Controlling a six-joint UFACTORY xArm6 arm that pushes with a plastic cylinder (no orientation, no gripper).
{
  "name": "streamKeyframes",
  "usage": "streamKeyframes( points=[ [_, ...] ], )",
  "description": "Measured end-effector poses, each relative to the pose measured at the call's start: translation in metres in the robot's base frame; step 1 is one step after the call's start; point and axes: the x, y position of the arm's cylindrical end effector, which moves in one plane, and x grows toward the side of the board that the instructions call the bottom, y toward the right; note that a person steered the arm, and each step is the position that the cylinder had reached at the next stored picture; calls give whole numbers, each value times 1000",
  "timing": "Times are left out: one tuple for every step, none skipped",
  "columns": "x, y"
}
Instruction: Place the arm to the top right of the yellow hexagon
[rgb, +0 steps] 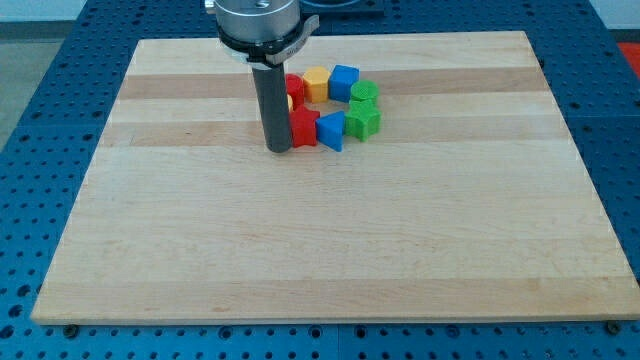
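My tip (278, 150) rests on the wooden board (330, 240), touching the left side of a red block (303, 128); no pincer is fitted. The yellow hexagonal block (316, 83) sits at the cluster's far side, beside a blue cube (344, 80). Approach step judged unfinished: the tip must travel round to the hexagon's far right without disturbing blocks.

yellow hexagon (316, 83), flat, cluster's top

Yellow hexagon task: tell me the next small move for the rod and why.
Probably slide my tip toward the view's top right, skirting the cluster rather than cutting through it. It now sits at the cluster's lower left, against the red block, while the yellow hexagon lies at the ring's top, beside the blue cube.
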Motion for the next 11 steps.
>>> streamKeyframes(
  points=[
    [0, -2],
    [0, -4],
    [0, -41],
    [-20, -78],
    [-80, -80],
    [-126, -67],
    [-153, -30],
    [-157, 21],
    [-157, 53],
    [-156, 63],
    [-156, 63]
  ],
)
